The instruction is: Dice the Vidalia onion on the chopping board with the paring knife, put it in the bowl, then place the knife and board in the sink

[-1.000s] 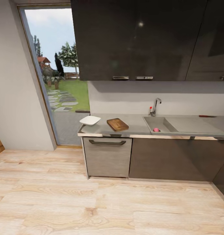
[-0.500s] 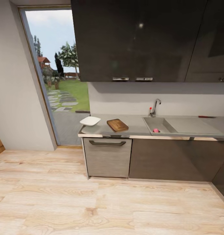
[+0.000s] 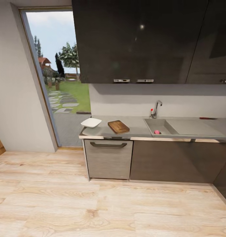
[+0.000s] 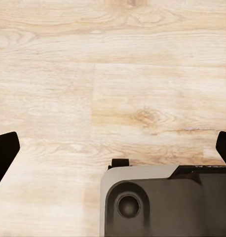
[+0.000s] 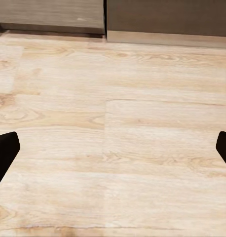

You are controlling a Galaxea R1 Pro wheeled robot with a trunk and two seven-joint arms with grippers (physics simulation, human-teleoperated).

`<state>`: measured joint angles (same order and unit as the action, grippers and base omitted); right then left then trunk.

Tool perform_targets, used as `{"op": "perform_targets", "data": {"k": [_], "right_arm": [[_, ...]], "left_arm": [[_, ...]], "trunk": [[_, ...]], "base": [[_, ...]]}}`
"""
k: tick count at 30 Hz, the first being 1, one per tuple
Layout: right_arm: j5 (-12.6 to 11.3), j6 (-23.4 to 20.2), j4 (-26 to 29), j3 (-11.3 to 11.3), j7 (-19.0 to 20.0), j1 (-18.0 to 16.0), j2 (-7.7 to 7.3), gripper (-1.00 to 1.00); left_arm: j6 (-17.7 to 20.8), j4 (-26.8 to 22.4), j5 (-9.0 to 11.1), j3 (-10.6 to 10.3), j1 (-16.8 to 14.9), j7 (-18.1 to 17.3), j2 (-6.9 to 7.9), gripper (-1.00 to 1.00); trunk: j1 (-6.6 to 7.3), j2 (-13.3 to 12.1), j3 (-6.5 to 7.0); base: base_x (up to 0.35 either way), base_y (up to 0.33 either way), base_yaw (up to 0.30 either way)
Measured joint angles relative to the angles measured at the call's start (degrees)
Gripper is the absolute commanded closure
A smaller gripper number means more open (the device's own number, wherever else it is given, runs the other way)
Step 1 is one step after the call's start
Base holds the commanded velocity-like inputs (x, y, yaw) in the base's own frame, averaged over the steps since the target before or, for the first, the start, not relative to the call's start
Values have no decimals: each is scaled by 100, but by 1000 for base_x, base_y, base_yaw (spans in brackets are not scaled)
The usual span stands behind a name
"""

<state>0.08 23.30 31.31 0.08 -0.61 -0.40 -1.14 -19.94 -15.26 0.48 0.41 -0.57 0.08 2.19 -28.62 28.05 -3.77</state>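
Presently both grippers hang over bare wooden floor [image 3: 93, 204], well away from the work area. The left gripper [image 4: 113, 148] has its jaws spread wide, the dark fingertips [image 4: 4, 153] at opposite edges of the left wrist view, with nothing between them but floor planks; part of the robot's grey base [image 4: 162, 202] sits beside them. The right gripper [image 5: 113, 153] is likewise released, jaws wide apart and empty, with the foot of the dark cabinets [image 5: 167, 17] ahead of the fingers.

From the head view, the countertop [image 3: 136, 126] lies well ahead of both sets of jaws. The Vidalia onion [image 3: 156, 132] rests in the sink [image 3: 162, 125], against its front wall, below the tap [image 3: 155, 109]. The chopping board [image 3: 118, 126] lies flat on the countertop beside the sink, and the bowl [image 3: 91, 122] sits just beyond the board, near the counter's end by the glass door [image 3: 57, 75]. The paring knife [image 3: 208, 118] lies at the back of the counter past the drainboard [image 3: 195, 126], well apart from the board.
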Motion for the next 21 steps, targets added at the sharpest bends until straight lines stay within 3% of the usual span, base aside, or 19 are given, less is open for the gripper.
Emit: {"op": "perform_targets", "data": {"k": [13, 21], "right_arm": [[0, 1, -1, 0, -2, 0, 0, -100], [0, 1, -1, 0, -1, 0, 0, -100]], "left_arm": [[0, 2, 0, 0, 0, 0, 0, -100], [0, 2, 0, 0, 0, 0, 1, -100]], "trunk": [[286, -523, 235], [287, -525, 236]], "base": [[0, 0, 0], [0, 0, 0]]}}
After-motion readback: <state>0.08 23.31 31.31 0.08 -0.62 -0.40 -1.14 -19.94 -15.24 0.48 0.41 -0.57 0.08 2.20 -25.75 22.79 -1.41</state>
